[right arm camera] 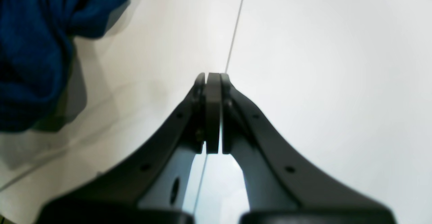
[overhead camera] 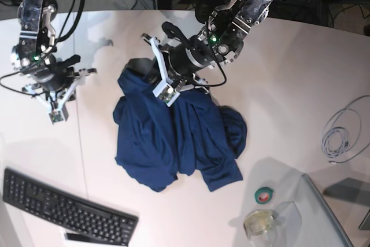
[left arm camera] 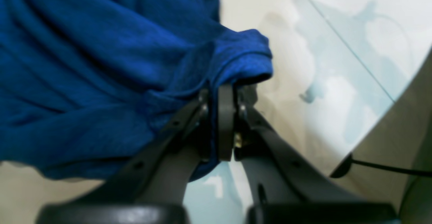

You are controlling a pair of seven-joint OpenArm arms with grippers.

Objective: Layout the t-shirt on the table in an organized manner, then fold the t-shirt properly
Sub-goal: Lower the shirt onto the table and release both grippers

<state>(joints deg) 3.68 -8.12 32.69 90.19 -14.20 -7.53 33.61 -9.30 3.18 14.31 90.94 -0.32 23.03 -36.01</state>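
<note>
Your left gripper [left arm camera: 225, 92] pinches the soft, limp t-shirt [overhead camera: 173, 137] at its twelve-o'clock edge; the right gripper [right arm camera: 213, 77] is clamped empty, so take hems.

T-shirt [overhead camera: 173, 137] plain navy blue; table [overhead camera: 289, 67] white, thin dark seam; keyboard [overhead camera: 63, 209] black.

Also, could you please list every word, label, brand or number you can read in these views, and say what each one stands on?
No text can be read in any view.
Keyboard: key legends too small to read.
T-shirt: plain, no print.
Roll of tape and clear container: no legible label.
Table: no markings, only a thin seam.
Left hand and right hand: no lettering shows.
</note>
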